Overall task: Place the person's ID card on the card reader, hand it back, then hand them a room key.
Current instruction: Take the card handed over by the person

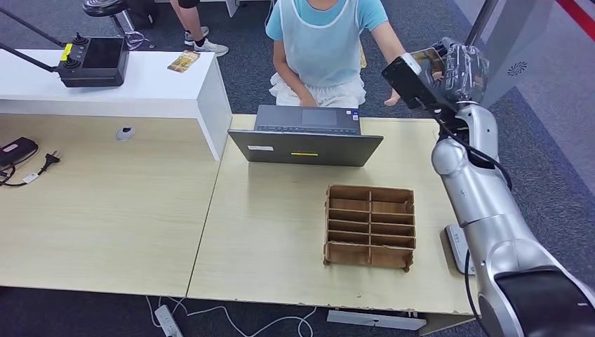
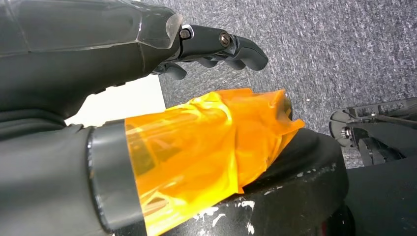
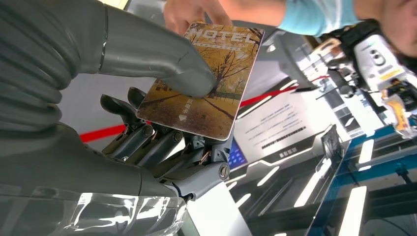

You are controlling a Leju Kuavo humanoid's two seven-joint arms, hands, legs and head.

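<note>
The right hand (image 3: 162, 123) pinches the room key (image 3: 204, 81) between thumb and fingers, held up toward the person's hand (image 3: 189, 12), which touches its far edge. This looks like the last step; next, let go. The left hand (image 2: 196, 46), curled and empty, hangs over carpet; the head view shows the desk (image 1: 273, 232)

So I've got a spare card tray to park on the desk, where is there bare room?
The widest bare patch is the left desk, between the black plug and the seam. A smaller one lies between the seam and the wooden organizer, in front of the laptop. The right edge is crowded: the right hand holds the hotel card there.
</note>
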